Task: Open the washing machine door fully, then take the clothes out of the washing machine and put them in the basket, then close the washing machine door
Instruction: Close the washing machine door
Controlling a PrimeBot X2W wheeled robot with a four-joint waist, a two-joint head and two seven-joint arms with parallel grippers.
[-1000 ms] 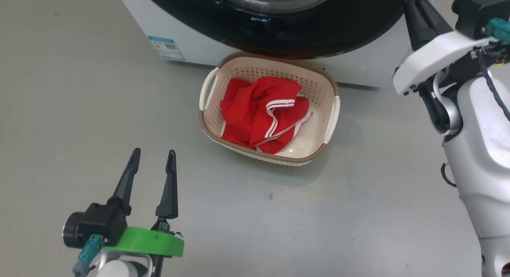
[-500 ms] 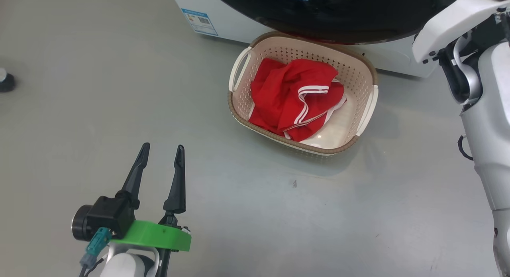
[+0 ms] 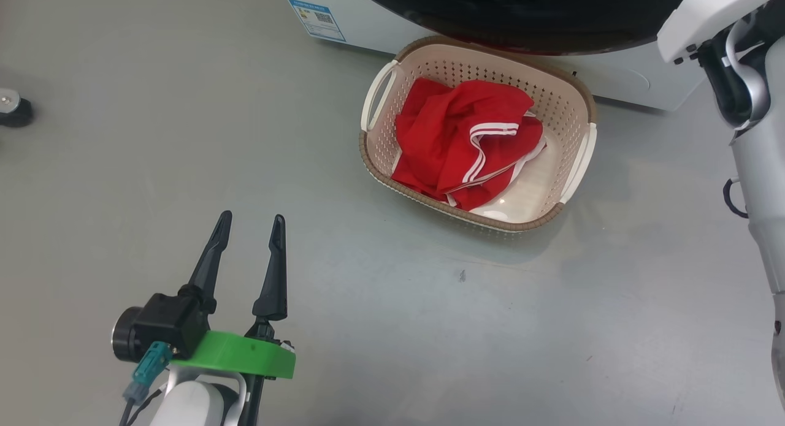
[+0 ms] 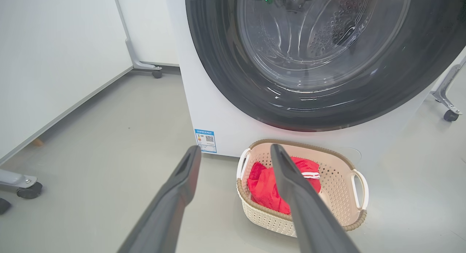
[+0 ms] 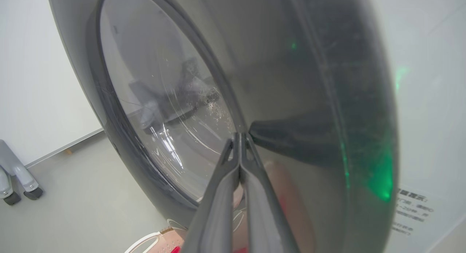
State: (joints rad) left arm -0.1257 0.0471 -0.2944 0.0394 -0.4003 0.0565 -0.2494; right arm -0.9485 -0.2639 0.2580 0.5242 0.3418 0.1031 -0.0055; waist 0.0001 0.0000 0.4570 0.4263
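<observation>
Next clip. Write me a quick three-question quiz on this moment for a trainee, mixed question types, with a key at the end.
1. True or false: the red clothes lie inside the basket.
2. Multiple choice: the left gripper is
A. open and holding nothing
B. shut on a garment
C. shut on a handle
3. Short answer: which gripper has its fingertips at the black rim of the washing machine door, and are its jaws open or shut?

Key
1. True.
2. A.
3. The right gripper; its jaws are shut, with nothing between them.
</observation>
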